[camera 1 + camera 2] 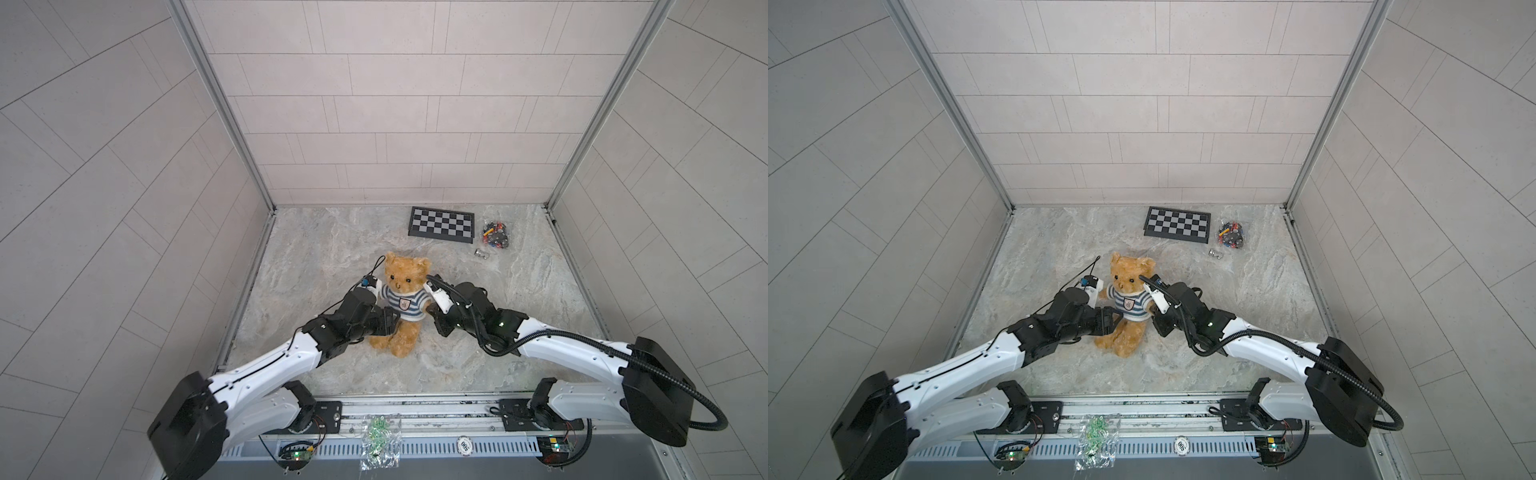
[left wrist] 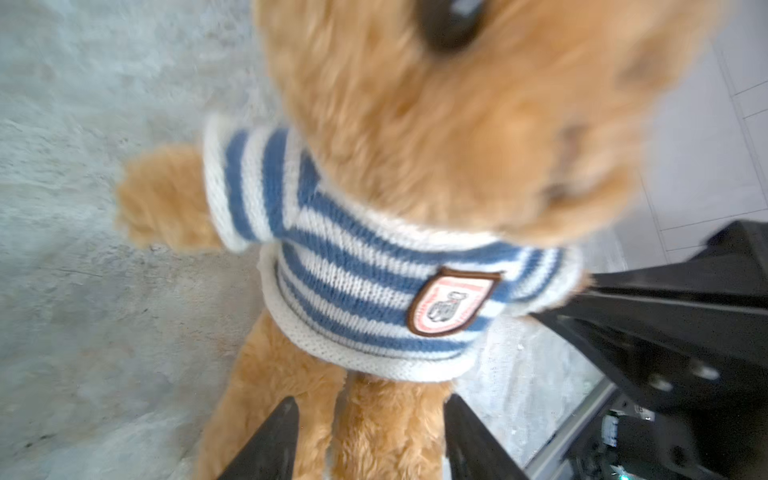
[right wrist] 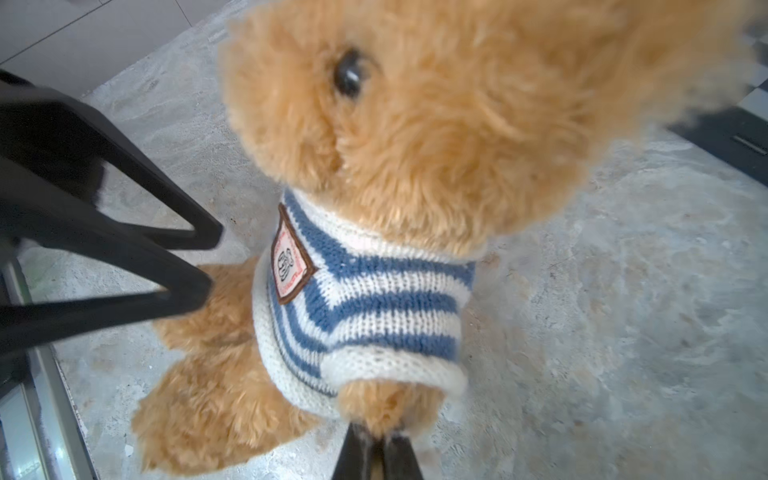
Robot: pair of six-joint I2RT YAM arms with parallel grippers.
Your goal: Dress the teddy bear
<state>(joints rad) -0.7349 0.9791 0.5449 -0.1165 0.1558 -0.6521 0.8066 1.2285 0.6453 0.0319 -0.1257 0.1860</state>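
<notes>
The teddy bear (image 1: 405,276) (image 1: 1128,274) sits upright on the marble floor, wearing a blue-and-white striped sweater (image 1: 401,305) (image 2: 365,291) (image 3: 374,299) with a chest badge. My left gripper (image 1: 392,323) (image 2: 372,415) (image 3: 208,264) is open at the bear's lower body, with one furry leg (image 2: 382,432) between its spread jaws. My right gripper (image 1: 431,311) (image 3: 376,438) is shut on the paw (image 3: 386,405) that sticks out of the sweater's sleeve, on the bear's right-hand side in both top views. The fingertips are partly buried in fur.
A checkerboard (image 1: 441,222) lies at the back, with a bag of small coloured parts (image 1: 495,235) and a small metal piece (image 1: 481,252) to its right. A clear bag of green bits (image 1: 380,440) rests on the front rail. Tiled walls enclose three sides.
</notes>
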